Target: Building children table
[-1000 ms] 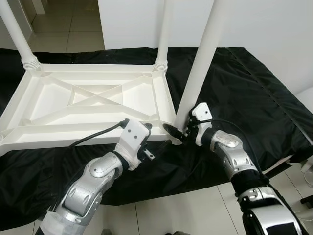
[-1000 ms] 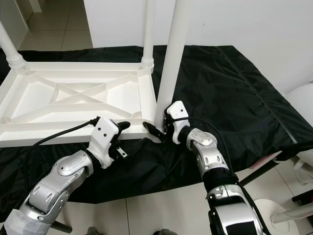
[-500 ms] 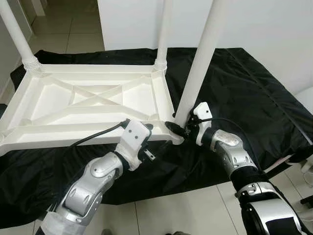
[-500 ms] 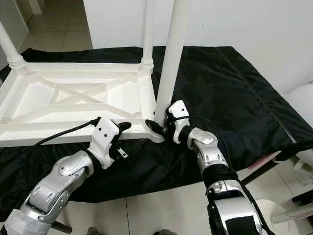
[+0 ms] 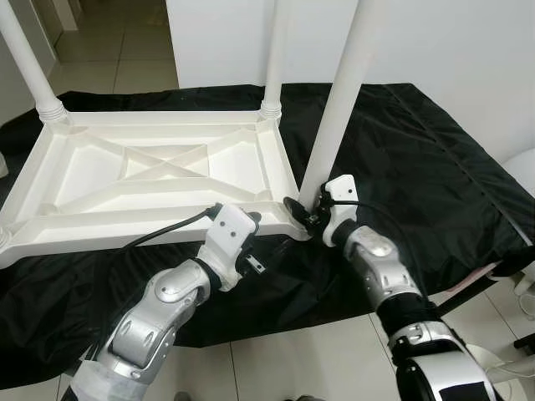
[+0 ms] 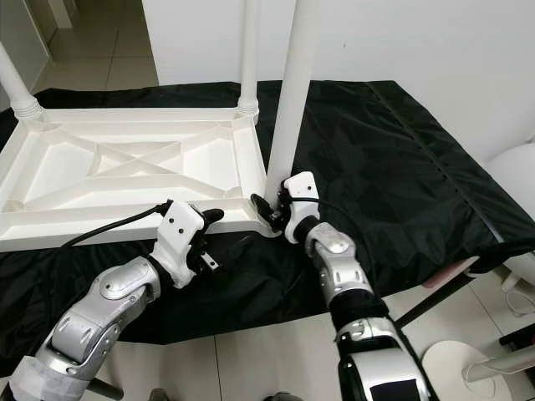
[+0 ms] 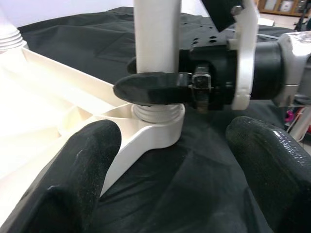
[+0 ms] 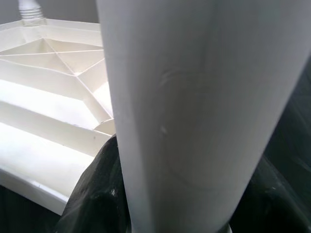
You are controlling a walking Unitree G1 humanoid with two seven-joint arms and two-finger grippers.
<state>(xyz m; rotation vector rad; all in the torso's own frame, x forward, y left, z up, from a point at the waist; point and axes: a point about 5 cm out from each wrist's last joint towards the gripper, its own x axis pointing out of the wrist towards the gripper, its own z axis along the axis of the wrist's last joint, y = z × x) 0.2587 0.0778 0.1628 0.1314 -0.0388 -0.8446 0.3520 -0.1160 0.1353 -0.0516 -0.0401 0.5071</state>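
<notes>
Gripping the base of the tall white plastic leg [image 5: 334, 117], right gripper [image 5: 303, 214] at the corner socket of the upturned white plastic tabletop [image 5: 159, 171]; left gripper [image 7: 165, 160] alongside, fingers spread wide, holding nothing.

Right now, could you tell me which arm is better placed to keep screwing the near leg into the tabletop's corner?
Right. The right gripper is clamped on the near leg just above its socket. The left gripper is open, short of the corner, touching nothing.
</notes>
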